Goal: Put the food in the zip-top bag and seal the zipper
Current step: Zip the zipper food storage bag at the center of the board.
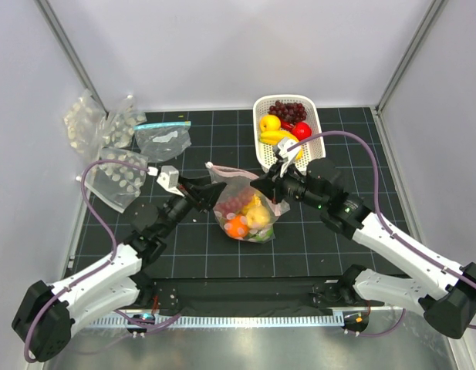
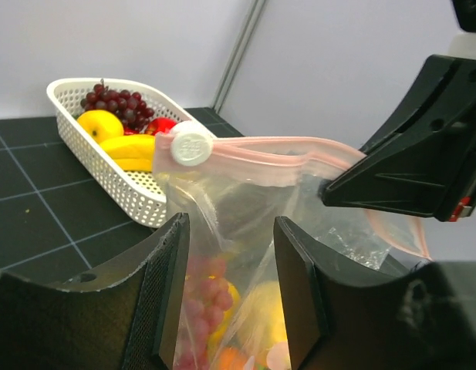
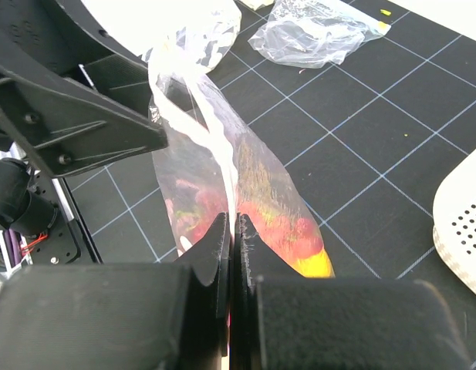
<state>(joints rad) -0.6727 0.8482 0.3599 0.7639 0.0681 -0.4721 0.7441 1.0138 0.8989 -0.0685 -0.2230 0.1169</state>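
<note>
The zip-top bag hangs upright at the table's middle, holding red grapes, an orange and yellow fruit. Its pinkish zipper runs along the top. My right gripper is shut on the zipper's right end; in the right wrist view the strip is pinched between the jaws, above the bag. My left gripper is open, its fingers standing on either side of the bag's upper left part, below the zipper. I cannot tell whether the fingers touch the plastic.
A white basket with grapes, a lemon, a banana and red fruit stands behind the bag on the right; it also shows in the left wrist view. Spare dotted bags and a flat teal-strip bag lie at the back left.
</note>
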